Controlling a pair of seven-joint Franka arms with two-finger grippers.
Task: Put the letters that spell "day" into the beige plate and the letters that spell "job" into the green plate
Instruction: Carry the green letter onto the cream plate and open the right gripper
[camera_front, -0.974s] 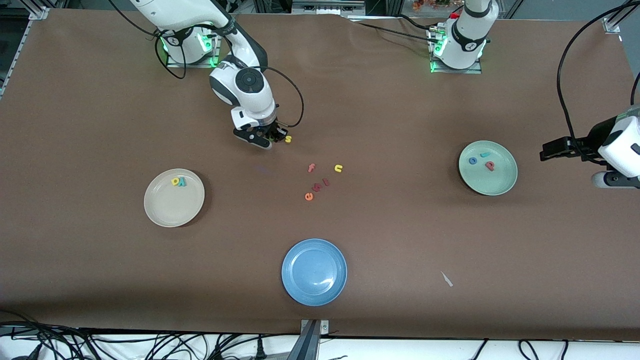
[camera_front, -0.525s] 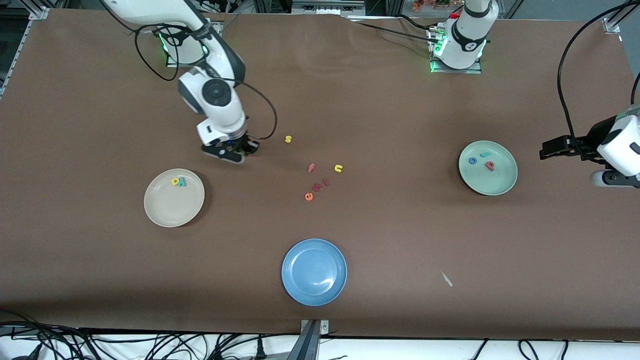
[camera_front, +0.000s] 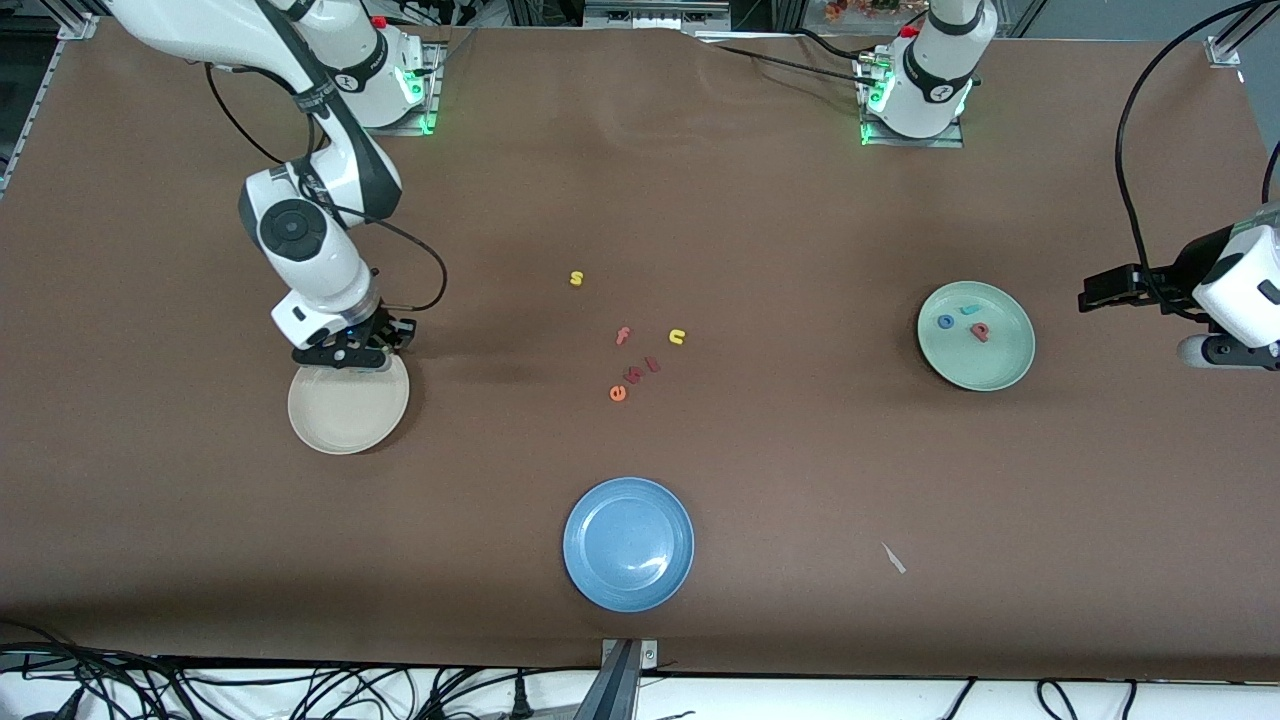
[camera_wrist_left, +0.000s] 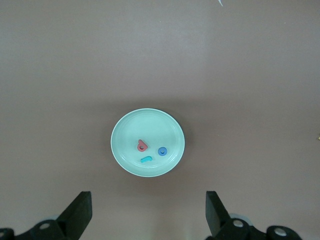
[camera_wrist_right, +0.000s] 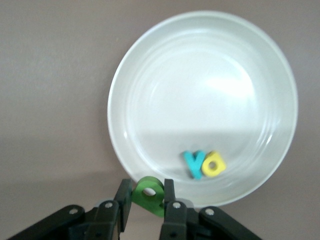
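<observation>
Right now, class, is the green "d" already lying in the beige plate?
No: the right gripper holds the green "d" pinched above the beige plate, where only the teal "y" and yellow "a" lie.

Beige plate (camera_front: 345, 415): the right gripper (camera_front: 352, 352) with its arm stands over the rim nearest the bases; the rest of the plate lies uncovered from above. Nothing stands on the brown table (camera_front: 480, 480) between this plate and the blue plate (camera_front: 628, 543).
</observation>
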